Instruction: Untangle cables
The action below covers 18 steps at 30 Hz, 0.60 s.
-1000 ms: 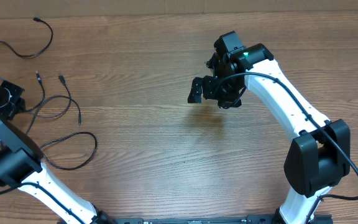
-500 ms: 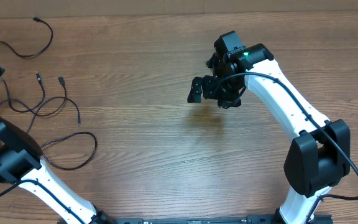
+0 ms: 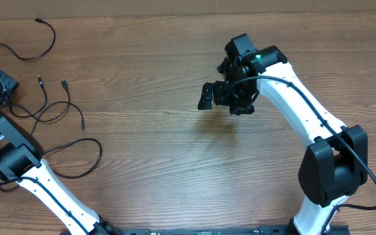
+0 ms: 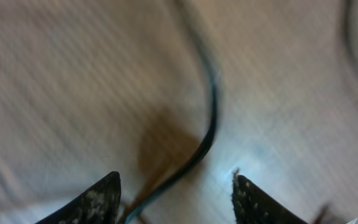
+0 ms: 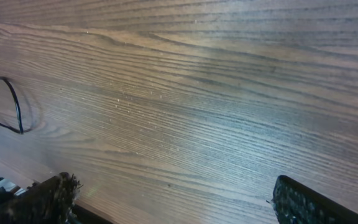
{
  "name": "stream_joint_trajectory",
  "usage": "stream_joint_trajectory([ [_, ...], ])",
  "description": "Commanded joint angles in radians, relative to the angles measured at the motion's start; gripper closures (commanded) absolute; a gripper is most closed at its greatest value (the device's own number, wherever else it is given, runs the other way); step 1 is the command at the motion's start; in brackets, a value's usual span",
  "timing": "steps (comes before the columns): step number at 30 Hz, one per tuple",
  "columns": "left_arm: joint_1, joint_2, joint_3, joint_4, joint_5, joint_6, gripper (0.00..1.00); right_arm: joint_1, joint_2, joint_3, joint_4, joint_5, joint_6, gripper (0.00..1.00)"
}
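Several thin black cables lie loose on the wooden table [image 3: 175, 163] at its left side: one curls at the back left [image 3: 52, 36], others end in small plugs [image 3: 64, 83], and a wide loop [image 3: 100, 153] lies nearer the front. My left gripper [image 3: 6, 83] hovers at the far left edge over them. In the blurred left wrist view its jaws [image 4: 176, 186] stand apart, and a cable [image 4: 211, 112] on the table runs between them, ungripped. My right gripper [image 3: 224, 98] hangs open over the table's middle, away from the cables. Its fingers [image 5: 316, 205] hold nothing.
The white arms [image 3: 292, 98] with their thicker black wires rise from the front edge on both sides. A cable loop [image 5: 16, 106] shows at the left of the right wrist view, near the table's edge.
The left gripper went from shut to open and let go of a cable. It swung toward the back left, then came back a little. The right arm has not moved.
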Motion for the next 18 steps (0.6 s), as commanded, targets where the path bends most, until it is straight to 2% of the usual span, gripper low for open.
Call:
stream_joint_trajectory([
  [1, 0.003, -0.011, 0.008, 0.048, 0.034, 0.032, 0.42, 0.006, -0.034, -0.005, 0.015, 0.010, -0.003, 0.00],
  [3, 0.003, -0.011, 0.006, 0.061, 0.050, 0.035, 0.50, 0.006, -0.034, -0.005, 0.021, 0.010, -0.003, 0.00],
  [6, 0.003, -0.011, -0.018, 0.070, 0.063, 0.042, 0.46, 0.006, -0.034, -0.005, 0.028, 0.010, -0.003, 0.00],
  [14, 0.004, -0.011, -0.091, 0.083, 0.052, 0.068, 0.46, 0.006, -0.034, -0.005, 0.014, 0.010, -0.003, 0.00],
  [15, 0.005, -0.011, -0.095, 0.082, 0.054, 0.068, 0.54, 0.006, -0.034, -0.005, 0.008, 0.010, -0.003, 0.00],
  [16, 0.005, -0.011, -0.095, 0.083, 0.057, 0.067, 0.73, 0.006, -0.034, -0.005, 0.008, 0.010, -0.003, 0.00],
  [18, 0.005, -0.011, -0.095, 0.089, 0.068, 0.031, 0.96, 0.006, -0.034, -0.005, 0.012, 0.010, -0.003, 0.00],
])
